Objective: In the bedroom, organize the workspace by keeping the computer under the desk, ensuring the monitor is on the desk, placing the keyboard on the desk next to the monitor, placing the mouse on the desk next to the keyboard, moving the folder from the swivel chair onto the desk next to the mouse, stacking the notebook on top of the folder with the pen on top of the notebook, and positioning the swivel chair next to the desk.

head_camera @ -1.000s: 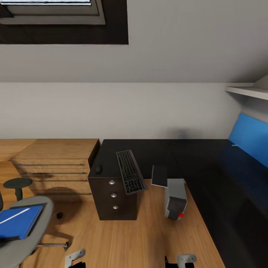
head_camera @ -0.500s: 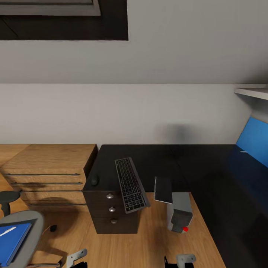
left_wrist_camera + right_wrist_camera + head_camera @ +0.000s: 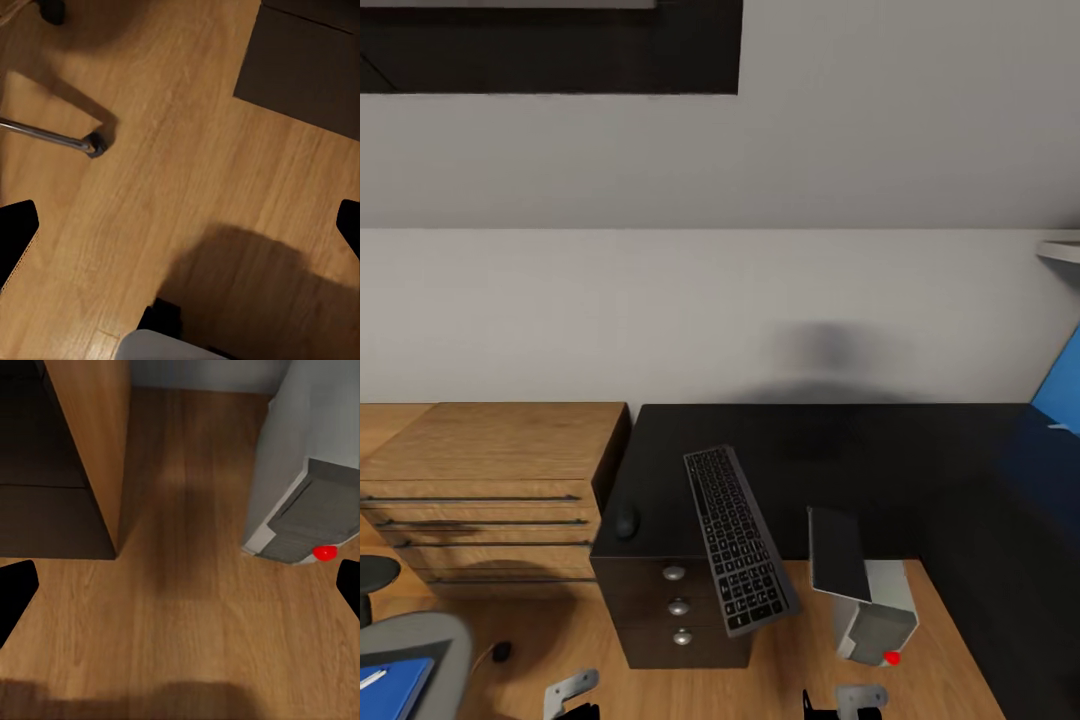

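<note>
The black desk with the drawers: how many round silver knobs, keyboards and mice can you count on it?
Round silver knobs on the dark drawers: 3
Slim black keyboard: 1
Small rounded black mouse: 1
Total: 5

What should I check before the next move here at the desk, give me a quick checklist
1. Keyboard fully on the desk: not ok, its near end overhangs the drawer edge.
2. Mouse on desk: ok, left of the keyboard.
3. Computer under desk: cannot tell, it stands at the desk's front edge.
4. Folder on desk: not ok, it lies on the swivel chair.
5. Left gripper and right gripper free: ok, both open over the floor.
</note>
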Controlling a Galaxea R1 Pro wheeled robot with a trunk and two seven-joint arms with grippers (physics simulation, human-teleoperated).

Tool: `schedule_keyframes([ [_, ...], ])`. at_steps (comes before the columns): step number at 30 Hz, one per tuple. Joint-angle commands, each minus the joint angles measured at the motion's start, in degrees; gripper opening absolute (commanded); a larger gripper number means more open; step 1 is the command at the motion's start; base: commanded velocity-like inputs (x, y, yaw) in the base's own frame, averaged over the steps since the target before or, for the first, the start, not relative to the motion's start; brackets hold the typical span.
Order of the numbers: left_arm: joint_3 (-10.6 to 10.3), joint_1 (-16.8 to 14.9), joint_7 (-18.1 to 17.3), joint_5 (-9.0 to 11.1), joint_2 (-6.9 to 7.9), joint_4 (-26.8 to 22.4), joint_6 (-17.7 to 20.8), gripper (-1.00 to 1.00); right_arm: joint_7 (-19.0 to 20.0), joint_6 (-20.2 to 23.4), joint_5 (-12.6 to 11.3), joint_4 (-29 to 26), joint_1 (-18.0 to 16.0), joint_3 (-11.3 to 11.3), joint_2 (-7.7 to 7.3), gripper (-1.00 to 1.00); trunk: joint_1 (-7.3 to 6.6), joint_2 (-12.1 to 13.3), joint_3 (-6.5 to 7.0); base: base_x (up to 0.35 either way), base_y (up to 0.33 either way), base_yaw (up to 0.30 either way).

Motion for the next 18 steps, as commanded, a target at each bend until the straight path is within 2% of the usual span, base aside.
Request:
schedule_keyframes([
  [1,-0.5,-0.02,0.32,0.37,-0.06,-0.1,-0.1,1.0,-0.31,-0.22,-0.26,0.12,-0.06,0.5,0.02,1.0,0.04,-0.04,-0.07,0.279,0.217,0.0],
  [6,-0.48,-0.02,0.31,0.35,-0.33,-0.1,-0.15,1.0,-0.31,-0.28,-0.25,0.13,-0.06,0.5,0.04,1.0,0.04,-0.04,-0.07,0.145,0.114,0.0],
  [14,-0.48,-0.02,0.42,0.04,-0.44,-0.31,-0.36,1.0,-0.31,-0.35,-0.25,0.09,-0.06,0.5,0.01,1.0,0.04,-0.04,-0.07,0.017,0.014,0.0],
  [15,-0.48,-0.02,0.71,-0.08,-2.17,-0.68,-10.1,1.0,-0.34,-0.76,-0.29,-2.48,-0.06,0.55,0.0,1.0,0.26,-0.44,-0.24,0.0,0.0,0.0],
  [18,-0.43,-0.02,0.83,-0.09,-2.85,-0.8,-11.09,1.0,-0.49,-0.65,-0.48,-5.27,-0.06,0.44,0.01,1.0,0.91,-1.64,-0.78,0.0,0.0,0.0],
])
